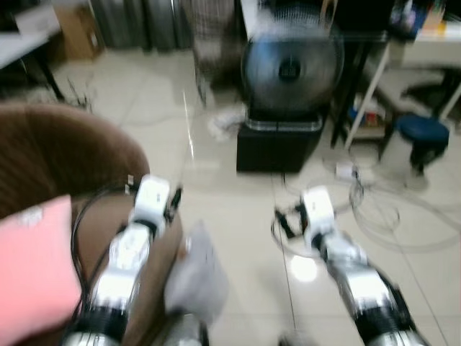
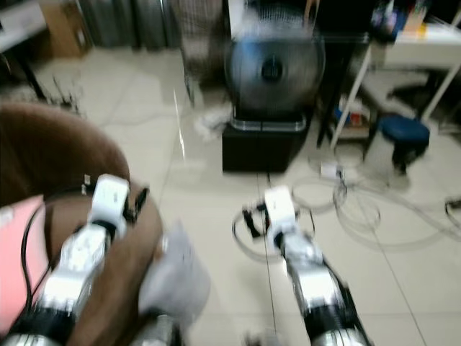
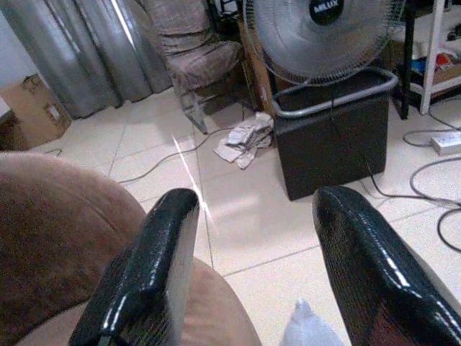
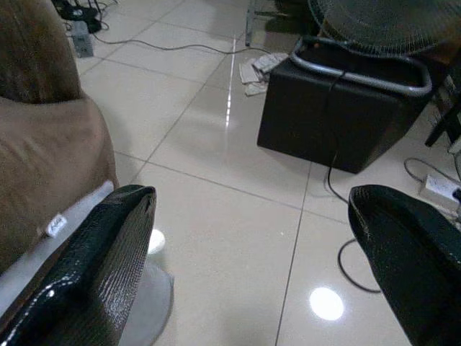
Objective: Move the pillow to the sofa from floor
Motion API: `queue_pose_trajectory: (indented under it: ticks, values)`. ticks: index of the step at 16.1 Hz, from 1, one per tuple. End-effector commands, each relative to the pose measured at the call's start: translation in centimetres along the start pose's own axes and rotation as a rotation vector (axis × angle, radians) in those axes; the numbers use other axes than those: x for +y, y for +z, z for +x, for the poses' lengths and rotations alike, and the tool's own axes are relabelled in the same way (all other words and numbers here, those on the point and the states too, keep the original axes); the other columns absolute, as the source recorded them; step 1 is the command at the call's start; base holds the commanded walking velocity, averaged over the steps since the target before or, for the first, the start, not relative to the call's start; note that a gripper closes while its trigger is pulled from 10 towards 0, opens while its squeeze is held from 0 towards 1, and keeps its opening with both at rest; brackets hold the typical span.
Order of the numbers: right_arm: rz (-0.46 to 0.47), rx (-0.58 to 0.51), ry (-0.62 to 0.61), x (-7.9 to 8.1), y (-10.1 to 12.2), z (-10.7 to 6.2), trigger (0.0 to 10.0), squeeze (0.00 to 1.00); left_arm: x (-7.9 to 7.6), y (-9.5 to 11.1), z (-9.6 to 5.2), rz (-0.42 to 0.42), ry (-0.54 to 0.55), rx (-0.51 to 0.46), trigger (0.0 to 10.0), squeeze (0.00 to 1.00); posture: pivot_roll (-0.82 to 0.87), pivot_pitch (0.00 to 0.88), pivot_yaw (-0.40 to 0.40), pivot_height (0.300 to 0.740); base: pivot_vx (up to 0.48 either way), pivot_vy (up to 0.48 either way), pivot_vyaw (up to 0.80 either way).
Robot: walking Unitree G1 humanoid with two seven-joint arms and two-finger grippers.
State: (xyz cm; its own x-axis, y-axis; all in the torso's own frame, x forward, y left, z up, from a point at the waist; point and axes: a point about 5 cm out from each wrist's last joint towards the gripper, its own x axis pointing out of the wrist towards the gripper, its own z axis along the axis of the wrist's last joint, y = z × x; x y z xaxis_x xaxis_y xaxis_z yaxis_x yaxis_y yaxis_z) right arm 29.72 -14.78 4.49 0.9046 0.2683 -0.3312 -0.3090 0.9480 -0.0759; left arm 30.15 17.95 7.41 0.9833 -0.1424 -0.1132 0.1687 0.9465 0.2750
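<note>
Pink soft pillow point(image 1: 32, 270) is lying on the brown fabric sofa point(image 1: 68, 162). Left gripper point(image 3: 252, 274) is hovering over the sofa edge, fingers spread, empty. Right gripper point(image 4: 266, 281) is hanging above the cream tiled floor point(image 4: 216, 209), released.

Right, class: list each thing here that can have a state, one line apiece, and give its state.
left gripper: open, empty, above the sofa's arm.
right gripper: open, empty, above the floor tiles.
pink pillow: resting on the brown sofa.
white pillow: off the sofa, beside its arm.
fan: upright on a black box; too blurred to tell whether it is spinning.
</note>
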Motion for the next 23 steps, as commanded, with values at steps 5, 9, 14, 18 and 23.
queue_pose_trajectory:
  ticks: [5,9,14,18,23]
  values:
    - [-0.002,-0.004,-0.010,-0.16,0.21,-0.02,10.0,0.00,-0.09,-0.21,-0.10,0.006,0.002,0.006,10.0,0.00,0.04,0.000,0.027,0.613,0.000,0.000,0.00]
    - [-0.002,-0.004,-0.009,-0.16,0.20,-0.02,10.0,0.00,-0.14,0.00,-0.12,0.003,-0.005,-0.013,10.0,0.00,0.04,0.000,0.027,0.613,0.000,0.000,0.00]
    - [-0.002,-0.002,-0.013,-0.19,0.21,0.02,10.0,0.00,-0.26,0.22,-0.06,-0.003,-0.023,-0.029,10.0,0.00,0.04,0.000,0.027,0.613,0.235,0.000,0.00]
    - [0.005,0.008,-0.019,-0.21,-0.02,-0.09,10.0,0.00,-0.27,0.24,-0.04,-0.004,-0.033,-0.030,10.0,0.00,0.03,0.000,0.032,0.613,0.334,0.000,0.00]
    - [0.005,0.008,-0.019,-0.20,-0.05,-0.09,10.0,0.00,-0.29,0.24,-0.04,-0.004,-0.037,-0.030,10.0,0.00,0.03,0.000,0.032,0.613,0.336,0.000,0.00]
